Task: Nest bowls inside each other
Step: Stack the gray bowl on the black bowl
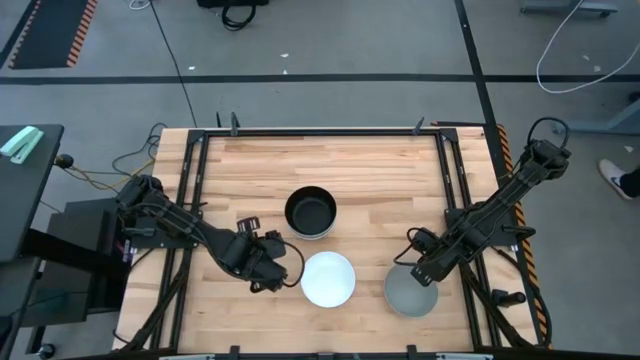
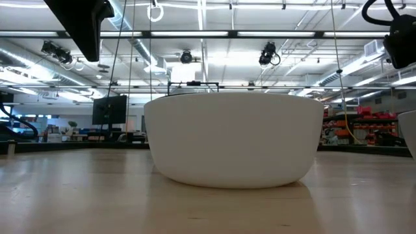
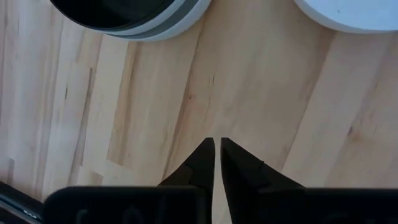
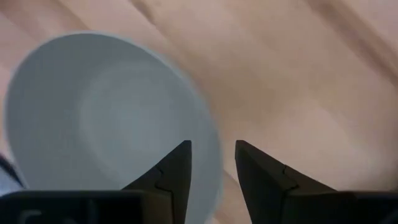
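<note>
Near the table's middle a black bowl [image 1: 311, 212] sits nested in a grey one and a pale one [image 3: 134, 22]. A white bowl [image 1: 328, 279] stands alone on its base near the front edge and fills the low view [image 2: 234, 140]. A light grey bowl [image 1: 411, 291] stands to its right. My left gripper [image 1: 268, 272] hangs over bare wood left of the white bowl, its fingers [image 3: 217, 148] shut but for a slit, with nothing between them. My right gripper [image 4: 212, 152] is open and points down at the grey bowl's far rim. My right gripper stands open astride the light grey bowl's rim [image 4: 208, 140], coming from above. One finger [image 4: 177, 165] is over the bowl's inside and the other [image 4: 255, 165] over the wood outside. Whether either finger touches the rim I cannot tell. The bowl rests on the table.
A dark metal frame [image 1: 320, 131] runs round the wooden table top. Both arm bases stand at the table's sides. Bare wood lies between the stack and the far edge and at the near left.
</note>
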Robot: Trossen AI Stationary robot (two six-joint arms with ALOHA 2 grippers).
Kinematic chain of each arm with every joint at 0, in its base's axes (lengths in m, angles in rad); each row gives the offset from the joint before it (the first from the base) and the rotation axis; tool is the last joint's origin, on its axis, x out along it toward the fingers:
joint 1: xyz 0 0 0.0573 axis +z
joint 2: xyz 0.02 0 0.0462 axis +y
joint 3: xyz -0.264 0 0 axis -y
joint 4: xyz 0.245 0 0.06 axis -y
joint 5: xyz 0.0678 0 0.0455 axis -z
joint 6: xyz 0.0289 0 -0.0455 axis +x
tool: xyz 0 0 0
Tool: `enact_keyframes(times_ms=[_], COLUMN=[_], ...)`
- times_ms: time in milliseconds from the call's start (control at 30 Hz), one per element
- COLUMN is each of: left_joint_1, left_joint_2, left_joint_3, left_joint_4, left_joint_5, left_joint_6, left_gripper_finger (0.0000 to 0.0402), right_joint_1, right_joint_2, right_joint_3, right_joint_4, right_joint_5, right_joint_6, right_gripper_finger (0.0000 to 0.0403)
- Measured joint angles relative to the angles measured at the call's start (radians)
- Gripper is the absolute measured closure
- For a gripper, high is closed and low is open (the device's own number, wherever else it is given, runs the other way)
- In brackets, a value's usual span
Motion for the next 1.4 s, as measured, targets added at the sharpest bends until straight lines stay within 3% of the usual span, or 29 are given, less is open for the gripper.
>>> enact_keyframes(times_ms=[200, 600, 867, 1267, 1400], left_joint_1=[0.0, 0.0, 0.0, 0.0, 0.0], left_joint_2=[0.0, 0.0, 0.0, 0.0, 0.0], left_joint_3=[0.0, 0.0, 0.0, 0.0, 0.0], left_joint_4=[0.0, 0.004, 0.009, 0.009, 0.009], left_joint_5=[-0.007, -0.038, -0.058, -0.066, -0.066], left_joint_6=[0.0, -0.001, -0.001, -0.001, -0.001], left_gripper_finger=[0.0375, 0.0367, 0.0371, 0.037, 0.0366], right_joint_1=[0.0, 0.0, 0.0, 0.0, -0.004], right_joint_2=[0.008, 0.175, 0.205, 0.203, 0.203], right_joint_3=[-0.004, -0.004, -0.004, -0.003, -0.002], right_joint_4=[0.012, 0.033, 0.05, 0.052, 0.057], right_joint_5=[0.0, -0.036, -0.042, -0.042, -0.041], right_joint_6=[0.0, -0.043, -0.056, -0.076, -0.129], right_gripper_finger=[0.0272, 0.0272, 0.0279, 0.0385, 0.0393])
